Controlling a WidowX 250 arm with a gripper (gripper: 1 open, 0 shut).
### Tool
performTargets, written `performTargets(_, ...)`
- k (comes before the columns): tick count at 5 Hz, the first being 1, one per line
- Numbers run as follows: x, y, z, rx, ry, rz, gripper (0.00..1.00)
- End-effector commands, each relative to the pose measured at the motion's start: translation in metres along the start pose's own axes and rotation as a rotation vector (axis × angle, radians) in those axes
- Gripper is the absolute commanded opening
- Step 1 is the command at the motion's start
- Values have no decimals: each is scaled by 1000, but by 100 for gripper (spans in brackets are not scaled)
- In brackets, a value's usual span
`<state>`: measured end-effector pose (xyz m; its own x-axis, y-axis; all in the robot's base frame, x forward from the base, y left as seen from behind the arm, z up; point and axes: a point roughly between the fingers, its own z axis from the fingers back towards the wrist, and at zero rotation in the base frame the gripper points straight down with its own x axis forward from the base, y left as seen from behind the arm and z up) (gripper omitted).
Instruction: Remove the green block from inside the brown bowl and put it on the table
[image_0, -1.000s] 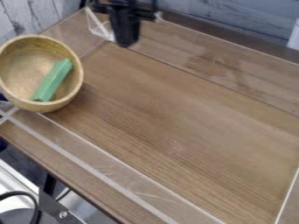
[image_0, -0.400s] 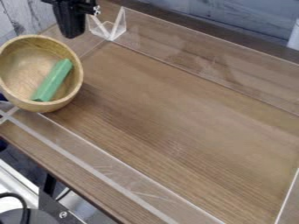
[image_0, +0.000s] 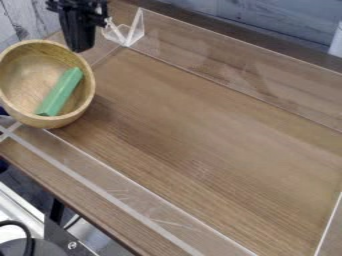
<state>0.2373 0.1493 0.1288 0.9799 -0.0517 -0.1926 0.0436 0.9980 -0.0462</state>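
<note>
The closed end effector (image_0: 80, 48) has moved nearer the brown bowl (image_0: 47, 85).

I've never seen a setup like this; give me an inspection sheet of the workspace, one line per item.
Surface: brown wood-grain tabletop with clear plastic edging strips.
Job's things: round tan wooden bowl at the left; bright green rectangular block lies inside it.
Clutter: nothing seen.
Jaws: dark jaws at the bowl's far rim, apparently shut; their tips are blurred, and the block is not in them.
Cables: black looped cable, lower left corner.
Surroundings: pale object at the right edge, too cropped to identify.
</note>
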Motion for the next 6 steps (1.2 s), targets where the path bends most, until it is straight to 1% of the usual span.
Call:
performTargets(1,4,0,0,13,-22,-3,0)
performTargets(2,11,-26,5,-6,-42,-49,0)
performTargets(4,1,25,-3,-97,-33,119,0)
performTargets(5,-2,30,-6,-69,-32,128,0)
performTargets(6,1,19,2,-45,-42,107,100)
